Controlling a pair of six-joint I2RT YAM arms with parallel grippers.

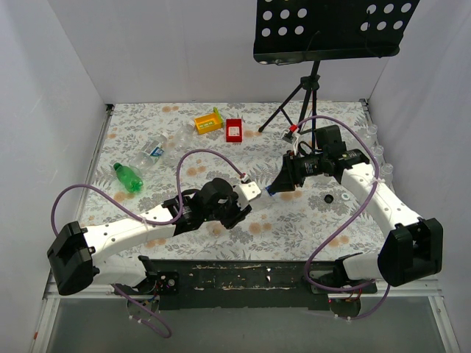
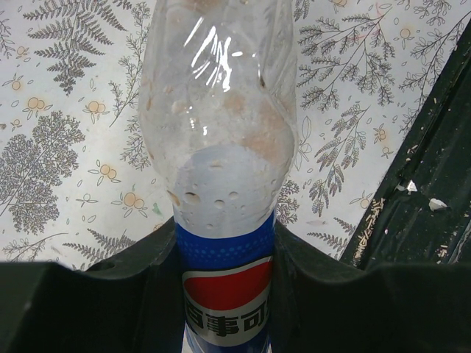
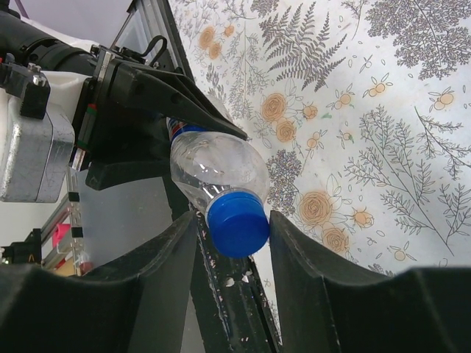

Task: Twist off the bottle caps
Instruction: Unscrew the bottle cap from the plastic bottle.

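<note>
Both busy | left tool (image 2: 227,243) clamps Pepsi bottle (image 2: 221,147) | right tool (image 3: 232,219) straddles blue cap (image 3: 239,228), grip unclear | squeeze squarely, twist

bottle (image 2: 221,110): clear glossy plastic | cap (image 3: 237,220): smooth blue plastic | tablecloth (image 2: 73,147): matt floral print
</note>
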